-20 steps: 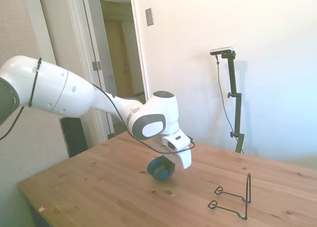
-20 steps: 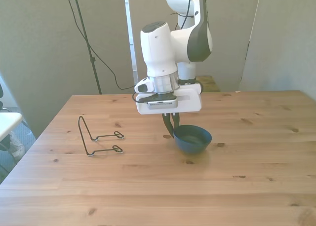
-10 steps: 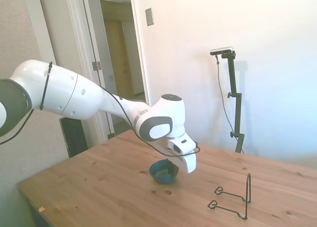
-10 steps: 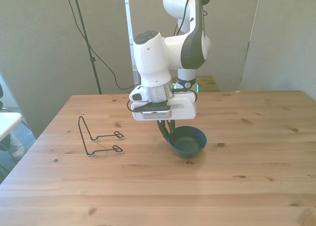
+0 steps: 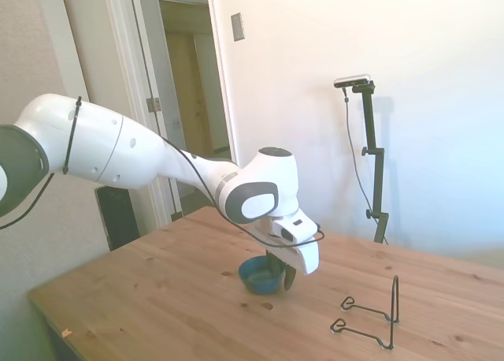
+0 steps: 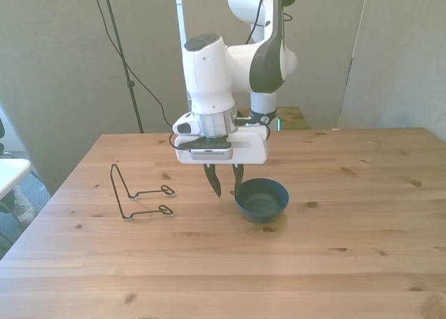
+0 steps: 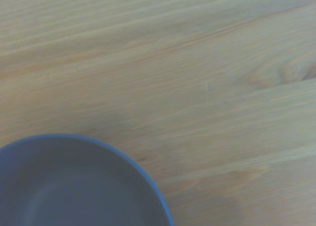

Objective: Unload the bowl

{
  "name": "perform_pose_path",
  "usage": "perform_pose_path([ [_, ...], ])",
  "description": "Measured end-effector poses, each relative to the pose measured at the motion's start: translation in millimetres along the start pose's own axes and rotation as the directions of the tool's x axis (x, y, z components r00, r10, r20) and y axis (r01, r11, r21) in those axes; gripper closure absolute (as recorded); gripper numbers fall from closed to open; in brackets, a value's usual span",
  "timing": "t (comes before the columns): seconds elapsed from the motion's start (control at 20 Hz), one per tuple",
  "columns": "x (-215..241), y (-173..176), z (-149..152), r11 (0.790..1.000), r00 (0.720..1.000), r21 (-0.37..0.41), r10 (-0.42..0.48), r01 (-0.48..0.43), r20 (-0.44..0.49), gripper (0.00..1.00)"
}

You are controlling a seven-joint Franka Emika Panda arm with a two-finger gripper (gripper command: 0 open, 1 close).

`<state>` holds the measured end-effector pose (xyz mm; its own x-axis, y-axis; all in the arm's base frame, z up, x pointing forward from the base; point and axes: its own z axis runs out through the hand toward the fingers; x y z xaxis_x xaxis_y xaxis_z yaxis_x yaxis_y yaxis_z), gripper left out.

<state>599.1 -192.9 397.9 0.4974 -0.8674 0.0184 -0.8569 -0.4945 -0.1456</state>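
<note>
The small dark teal-blue bowl sits upright on the wooden table, near its middle. My gripper hangs just off the bowl's rim on the front view's left, open, with nothing between its fingers. One finger stands right beside the rim; whether it touches is unclear. In the side view the bowl rests on the table with the gripper next to it. The wrist view catches part of the bowl and bare wood.
A thin black wire rack stands on the table toward the front view's left, well apart from the bowl; the side view has the rack near the table's right part. A doorway lies behind the arm.
The bowl came down from a tilted, held position to rest flat on the table. The gripper opened, let go of its rim and shifted toward the front view's left.
</note>
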Motion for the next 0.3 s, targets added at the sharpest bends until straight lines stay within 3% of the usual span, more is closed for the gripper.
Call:
perform_pose_path([
  [0.3,-0.6,1.9,-38.2,0.999,0.991,0.03,0.038,-0.034,-0.128,0.0],
])
